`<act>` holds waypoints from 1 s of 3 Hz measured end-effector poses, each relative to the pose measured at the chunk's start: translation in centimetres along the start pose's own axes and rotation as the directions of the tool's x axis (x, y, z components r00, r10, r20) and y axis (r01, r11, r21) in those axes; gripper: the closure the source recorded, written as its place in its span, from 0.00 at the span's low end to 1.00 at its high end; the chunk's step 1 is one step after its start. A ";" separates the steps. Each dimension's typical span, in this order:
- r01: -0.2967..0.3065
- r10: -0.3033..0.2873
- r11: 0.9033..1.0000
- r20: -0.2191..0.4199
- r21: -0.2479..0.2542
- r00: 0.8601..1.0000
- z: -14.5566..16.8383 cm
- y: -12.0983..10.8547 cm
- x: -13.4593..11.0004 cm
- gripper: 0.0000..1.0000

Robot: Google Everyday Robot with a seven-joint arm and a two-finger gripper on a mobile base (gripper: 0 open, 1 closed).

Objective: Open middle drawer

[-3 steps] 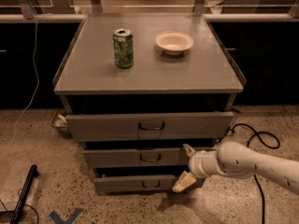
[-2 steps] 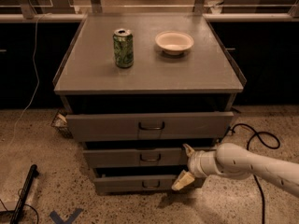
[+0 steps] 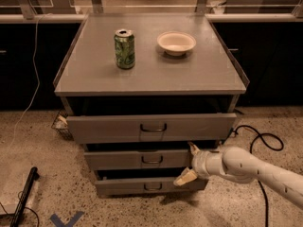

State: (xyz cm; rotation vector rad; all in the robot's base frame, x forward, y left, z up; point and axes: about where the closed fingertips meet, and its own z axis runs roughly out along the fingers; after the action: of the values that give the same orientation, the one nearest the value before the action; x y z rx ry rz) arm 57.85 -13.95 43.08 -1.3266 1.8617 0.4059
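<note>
The middle drawer (image 3: 137,159) is the second of three grey fronts, with a small dark loop handle (image 3: 152,160). It stands out a little from the cabinet, less than the top drawer (image 3: 113,128). My gripper (image 3: 188,163) comes in from the right on a white arm (image 3: 255,168) and sits at the right end of the middle drawer's front. It is open, with one fingertip (image 3: 193,148) at the front's top edge and the other (image 3: 184,178) just below its bottom edge. The tray inside the drawer is hidden.
A green can (image 3: 124,48) and a white bowl (image 3: 176,42) stand on the cabinet top (image 3: 85,70). The bottom drawer (image 3: 123,187) is slightly out. A black cable (image 3: 258,137) lies on the floor at right and a dark rod (image 3: 23,195) at left.
</note>
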 end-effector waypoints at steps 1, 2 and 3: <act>-0.010 0.008 0.999 0.047 0.041 0.999 0.2 -1.4 -0.1 0.00; 0.000 -0.002 0.999 0.040 0.040 0.999 0.9 -1.3 -0.2 0.00; 0.033 -0.033 0.999 0.019 0.035 0.999 2.1 -2.2 -1.3 0.00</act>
State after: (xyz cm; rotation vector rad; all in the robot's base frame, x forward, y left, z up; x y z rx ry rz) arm 60.89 -12.62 43.16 -1.3238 1.8206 0.3664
